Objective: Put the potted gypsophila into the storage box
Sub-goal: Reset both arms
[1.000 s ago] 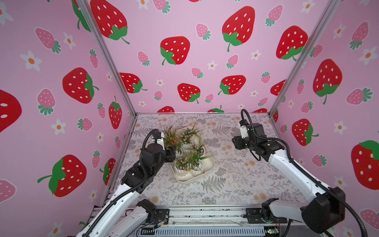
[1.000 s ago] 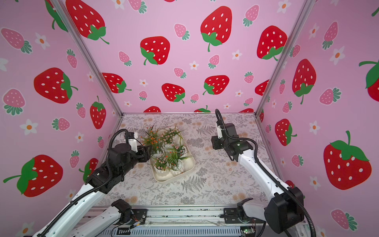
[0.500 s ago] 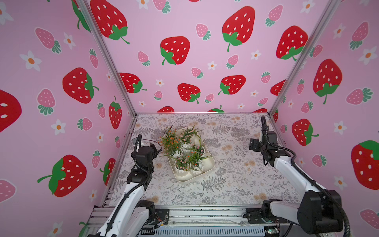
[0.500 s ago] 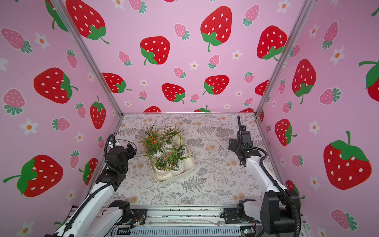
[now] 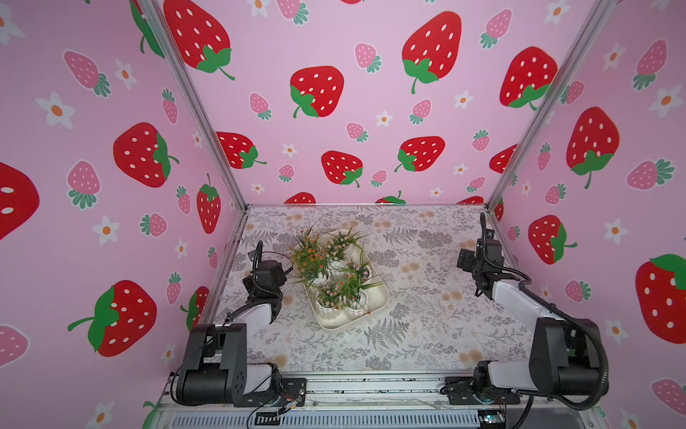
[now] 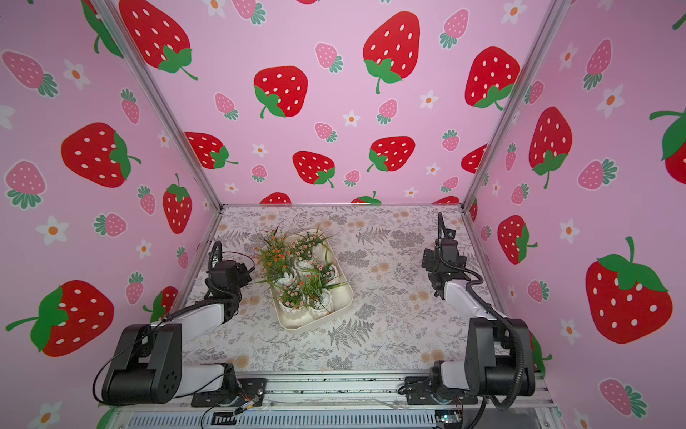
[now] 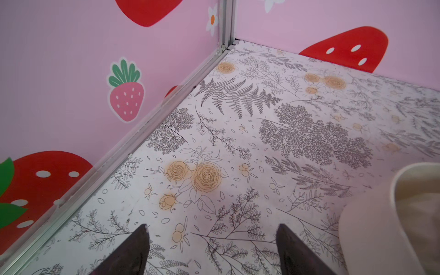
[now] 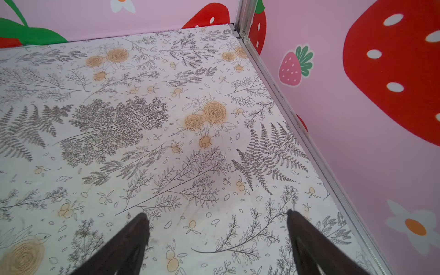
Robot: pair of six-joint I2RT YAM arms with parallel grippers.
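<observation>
Left wrist view: I see my left gripper [image 7: 212, 229] spread wide, empty; right gripper [image 8: 216, 214] likewise. Potted gypsophila [image 5: 329, 295] sit in the storage box [image 5: 378, 299].

Your surface [image 5: 427, 327] carries a print of grey ferns and pale orange roses. Directly on it you have the storage box [image 5: 343, 326], set askew and left of centre, lying flat.

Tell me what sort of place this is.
Probably a robot test booth: strawberry-print wall panels in an aluminium frame, left arm and right arm bolted to a front rail, and a floral-print tabletop holding the storage box.
</observation>
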